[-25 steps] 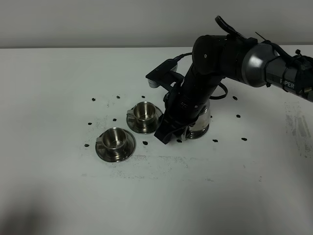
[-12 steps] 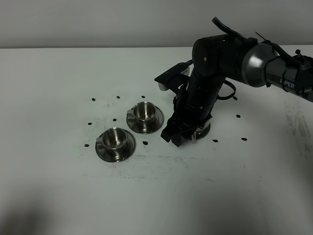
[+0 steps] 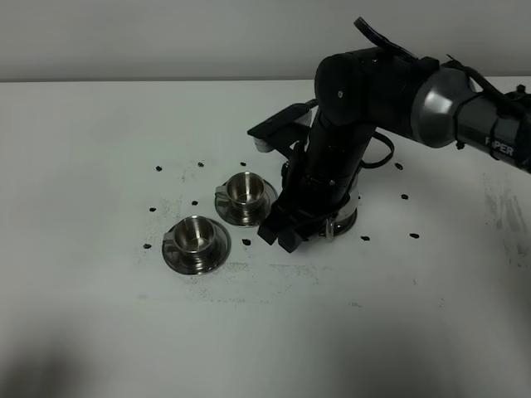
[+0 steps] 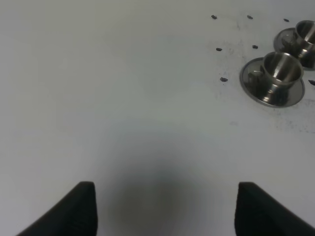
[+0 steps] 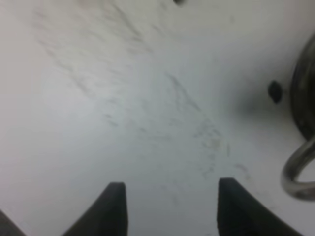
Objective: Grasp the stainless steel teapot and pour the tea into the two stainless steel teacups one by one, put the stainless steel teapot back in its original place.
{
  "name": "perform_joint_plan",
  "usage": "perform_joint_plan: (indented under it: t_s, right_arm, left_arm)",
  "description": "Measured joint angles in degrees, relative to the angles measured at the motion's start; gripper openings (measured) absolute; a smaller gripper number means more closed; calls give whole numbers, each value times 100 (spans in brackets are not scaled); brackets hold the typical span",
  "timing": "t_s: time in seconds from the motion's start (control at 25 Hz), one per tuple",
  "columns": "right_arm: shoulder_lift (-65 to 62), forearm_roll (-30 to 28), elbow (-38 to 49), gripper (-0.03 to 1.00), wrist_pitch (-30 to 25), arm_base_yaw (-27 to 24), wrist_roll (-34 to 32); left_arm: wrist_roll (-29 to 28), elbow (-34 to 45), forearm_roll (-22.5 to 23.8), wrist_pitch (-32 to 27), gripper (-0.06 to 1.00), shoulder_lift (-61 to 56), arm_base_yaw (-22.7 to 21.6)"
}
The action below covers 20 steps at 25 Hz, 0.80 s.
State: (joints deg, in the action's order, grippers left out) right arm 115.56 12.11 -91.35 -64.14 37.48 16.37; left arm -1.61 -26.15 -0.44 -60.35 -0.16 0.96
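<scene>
Right gripper point(image 3: 279, 234) has swung back toward the teacups since half a second ago, its tips lower and further left in the high view; both teacups unmoved. Its 2 fingers point(image 5: 114, 209) stand apart with bare table point(image 3: 99, 124) between them, nothing held; tips are low over the table, contact cannot be told. Just beside 1 finger is a thin steel loop handle point(image 5: 297, 173), outside the jaws. Stainless steel teapot point(image 3: 347, 214) sits right behind the gripper, almost wholly hidden by the right arm point(image 3: 373, 91); only a shiny low edge shows, and pot base cannot be told from any dish under it. Farther teacup point(image 3: 246, 188) is upright on its saucer point(image 3: 241, 220), near the gripper tips on the side away from the teapot; nearer teacup point(image 3: 197, 235) is upright on its own saucer just past it; whether the 2 saucers touch cannot be told. Black specks point(image 3: 365, 239) ring the group. Left gripper point(image 4: 167, 211) is outside the high view; its wrist view shows fingers wide apart over bare table, empty, both teacups well ahead.
</scene>
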Motion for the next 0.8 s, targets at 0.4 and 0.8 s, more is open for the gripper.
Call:
perform_joint_plan:
  t_s: [0.4,0.8]
  right_arm:
    - [-643,-1646,0,40,-101,614,-2037]
    - [-1895,-1911,888,40,1048,664,-2658]
  left_arm:
    - [0,0,0,0,57,0,0]
    - [0,0,0,0,57,0,0]
